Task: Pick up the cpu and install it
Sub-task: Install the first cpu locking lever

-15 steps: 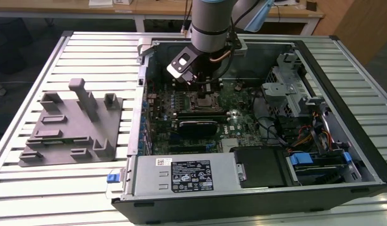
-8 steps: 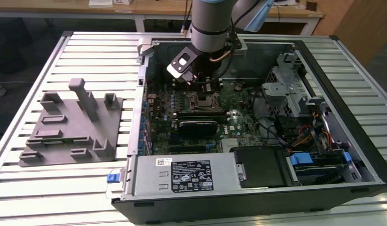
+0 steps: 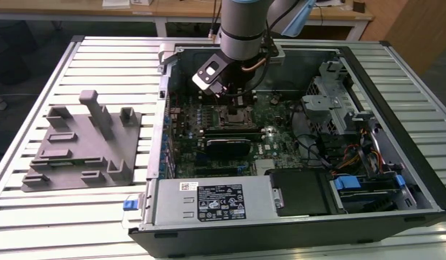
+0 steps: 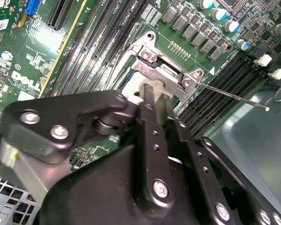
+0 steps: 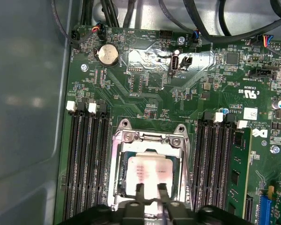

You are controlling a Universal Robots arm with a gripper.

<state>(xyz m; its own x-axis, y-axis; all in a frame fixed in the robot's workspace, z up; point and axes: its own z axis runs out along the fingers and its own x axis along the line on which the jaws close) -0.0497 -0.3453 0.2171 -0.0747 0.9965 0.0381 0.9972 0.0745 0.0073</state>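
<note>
Exterior view: the computer case lay open on its side on a slatted metal table. A grey fixture plate with upright posts sat on the table at the exterior view's left, apart from the case. The arm came down into the case. The gripper hung low over the motherboard, just above the socket. The cpu could not be made out from here. A grey power supply box filled the near corner of the case.

Second wrist view: the gripper body was big and black in the foreground, its tips pointing at the metal socket frame. A thin lever rod stuck out from the frame. Dark memory slots ran on both sides. I couldn't tell whether the cpu showed here.

First wrist view: the motherboard was seen flat on, with a coin cell battery and memory slots. The cpu, with its pale silver top, lay flat inside the socket frame. The gripper was right over the cpu's edge. Its fingertips stood a narrow gap apart with nothing clamped between them, and the cpu's top showed through the gap. I couldn't tell whether the tips touched the cpu.
</note>
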